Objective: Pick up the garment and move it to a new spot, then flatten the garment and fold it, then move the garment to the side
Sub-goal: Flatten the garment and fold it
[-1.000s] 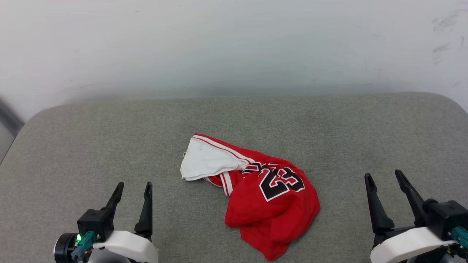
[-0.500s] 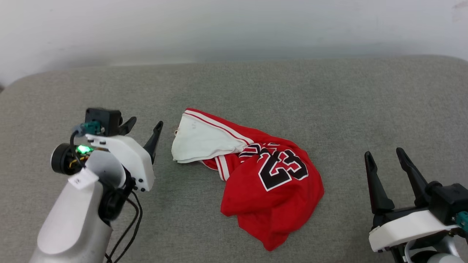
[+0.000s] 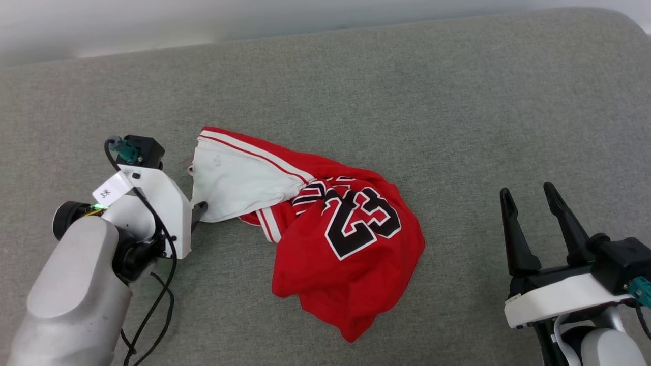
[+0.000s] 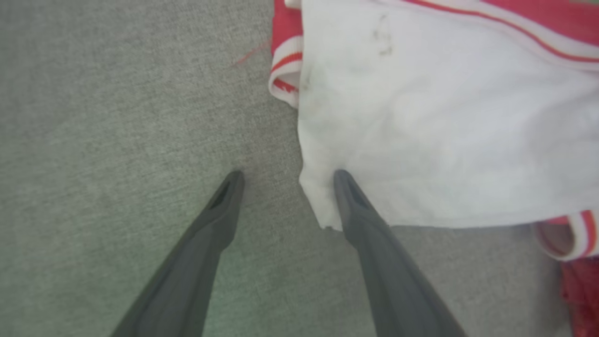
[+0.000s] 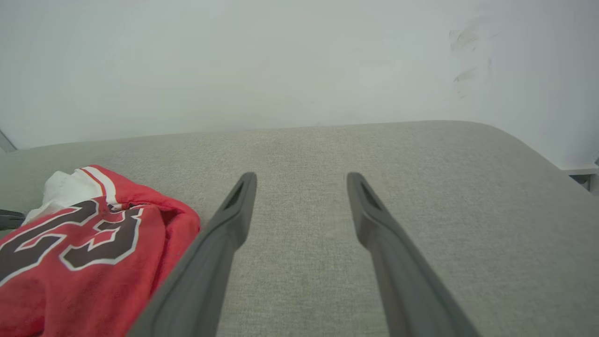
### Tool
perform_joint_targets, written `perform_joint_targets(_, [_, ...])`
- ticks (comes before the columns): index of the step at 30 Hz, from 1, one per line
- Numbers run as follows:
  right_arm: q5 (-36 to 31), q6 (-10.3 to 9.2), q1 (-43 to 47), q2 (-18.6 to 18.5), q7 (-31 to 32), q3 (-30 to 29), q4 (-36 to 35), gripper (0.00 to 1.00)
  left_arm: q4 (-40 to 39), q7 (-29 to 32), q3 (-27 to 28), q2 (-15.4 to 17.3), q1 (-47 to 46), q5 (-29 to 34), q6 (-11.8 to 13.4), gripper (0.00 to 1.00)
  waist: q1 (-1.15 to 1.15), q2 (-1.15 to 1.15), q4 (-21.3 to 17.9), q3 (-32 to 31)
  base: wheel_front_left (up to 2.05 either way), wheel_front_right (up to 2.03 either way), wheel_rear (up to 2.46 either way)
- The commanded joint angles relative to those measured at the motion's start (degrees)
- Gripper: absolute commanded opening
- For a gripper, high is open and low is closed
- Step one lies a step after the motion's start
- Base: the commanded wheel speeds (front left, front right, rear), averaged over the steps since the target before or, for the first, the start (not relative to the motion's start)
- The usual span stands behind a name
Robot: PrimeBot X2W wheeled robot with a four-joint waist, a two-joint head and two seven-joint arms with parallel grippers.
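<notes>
The garment (image 3: 315, 223) lies crumpled mid-surface: red, with a black "23" print facing up and a white sleeve (image 3: 234, 180) at its left. My left gripper (image 3: 196, 208) points down at that sleeve's near-left corner, mostly hidden by its own wrist housing. In the left wrist view the left gripper (image 4: 288, 174) is open and the sleeve (image 4: 421, 131) edge lies between the fingers, the right fingertip (image 4: 344, 182) over the cloth. My right gripper (image 3: 526, 190) stands open well right of the garment, nothing between its fingers. The right wrist view shows the right gripper (image 5: 302, 175) with the garment (image 5: 70, 248) at lower left.
Everything rests on a grey fabric-covered surface (image 3: 457, 101) with rounded corners, backed by a white wall (image 5: 281, 61). A black cable (image 3: 152, 310) hangs from my left forearm. Bare grey fabric stretches between the garment and the right gripper.
The head camera has tilted down, shifting the whole picture. My left arm has reached forward and right, tipping its gripper down onto the white sleeve's corner. The right gripper has moved a little down and across.
</notes>
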Motion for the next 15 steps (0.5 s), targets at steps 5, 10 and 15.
perform_joint_targets(5, [0.42, -0.02, -1.44, 0.07, -1.22, -0.08, 1.28, 1.00, 3.54, 6.74, -3.91, 0.47, 0.52, -1.09, -0.62, 0.98, -0.01, 0.00, -1.35, 1.63, 0.00, 0.00, 0.00])
perform_joint_targets(10, [0.17, -0.02, -2.06, 0.07, -1.42, -0.28, 2.01, 1.00, 4.10, 10.67, -7.20, 0.00, 2.16, -2.61, -0.95, 0.00, -0.01, 0.00, -1.28, 1.47, 0.00, 0.00, 0.00])
perform_joint_targets(15, [-0.10, -0.01, -1.77, 0.08, -1.16, -0.75, 2.36, 1.00, 0.68, 4.94, -7.63, 0.79, 0.95, -1.64, -0.85, 0.00, -0.01, 0.00, -0.23, 0.23, 0.00, 0.00, 0.00])
